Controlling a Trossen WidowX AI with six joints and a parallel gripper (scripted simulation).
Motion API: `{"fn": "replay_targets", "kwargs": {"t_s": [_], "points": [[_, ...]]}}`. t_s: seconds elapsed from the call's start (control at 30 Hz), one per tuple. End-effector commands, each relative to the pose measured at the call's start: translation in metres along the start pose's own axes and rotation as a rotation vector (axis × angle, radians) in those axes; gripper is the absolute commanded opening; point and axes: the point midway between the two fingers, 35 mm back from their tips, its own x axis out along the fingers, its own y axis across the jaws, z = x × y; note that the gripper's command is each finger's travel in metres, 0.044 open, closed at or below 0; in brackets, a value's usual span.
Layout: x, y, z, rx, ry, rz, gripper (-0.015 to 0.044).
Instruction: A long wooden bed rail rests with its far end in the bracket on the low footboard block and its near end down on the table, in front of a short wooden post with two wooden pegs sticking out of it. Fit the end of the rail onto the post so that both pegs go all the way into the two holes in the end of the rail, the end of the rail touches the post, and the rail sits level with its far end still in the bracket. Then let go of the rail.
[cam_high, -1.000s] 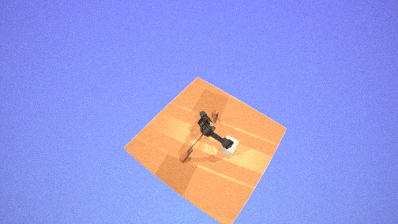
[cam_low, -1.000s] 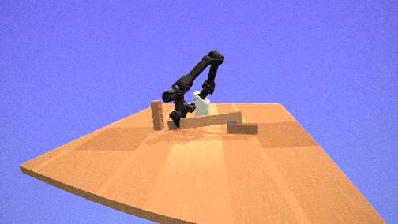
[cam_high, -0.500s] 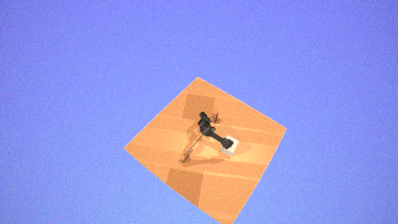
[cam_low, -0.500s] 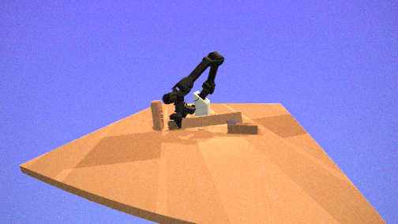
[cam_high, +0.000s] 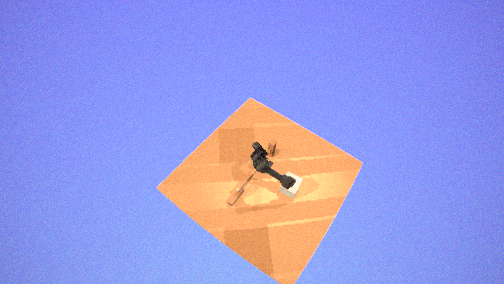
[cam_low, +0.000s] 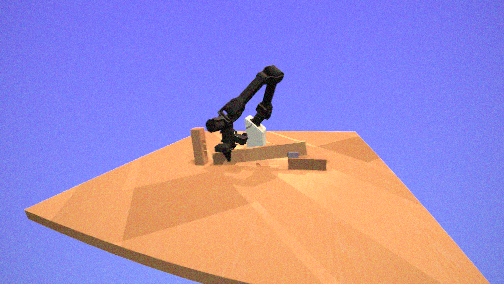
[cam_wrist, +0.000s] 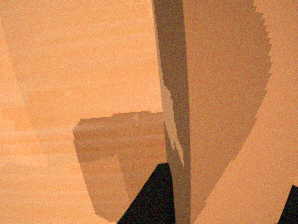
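The long wooden rail (cam_high: 246, 183) (cam_low: 270, 151) (cam_wrist: 175, 60) slopes down toward the post, its near end low at the table. My gripper (cam_low: 223, 154) (cam_wrist: 230, 176) points down and is open around the rail just behind that near end. In the wrist view the left finger meets the rail's side; the right finger shows only at the edge. The upright wooden post (cam_high: 272, 148) (cam_low: 198, 146) stands a small gap beyond the near end, its small pegs facing the rail. The low footboard block (cam_low: 307, 164) is at the far end, with the blue-grey bracket (cam_low: 293, 155); the seating there is unclear.
The pale robot base (cam_high: 294, 184) (cam_low: 255, 134) stands to one side of the rail. The arm reaches over from it and hides part of the rail in the top view. The wooden table (cam_high: 300, 240) (cam_low: 300, 215) carries broad shadows.
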Motion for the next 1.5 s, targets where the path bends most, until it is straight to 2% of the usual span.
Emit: {"fn": "replay_targets", "kwargs": {"t_s": [0.0, 1.47], "points": [[0.000, 0.000, 0.000, 0.002, -0.003, -0.002, 0.0000], [-0.018, -0.004, 0.000, 0.002, -0.002, -0.002, 0.0000]]}}
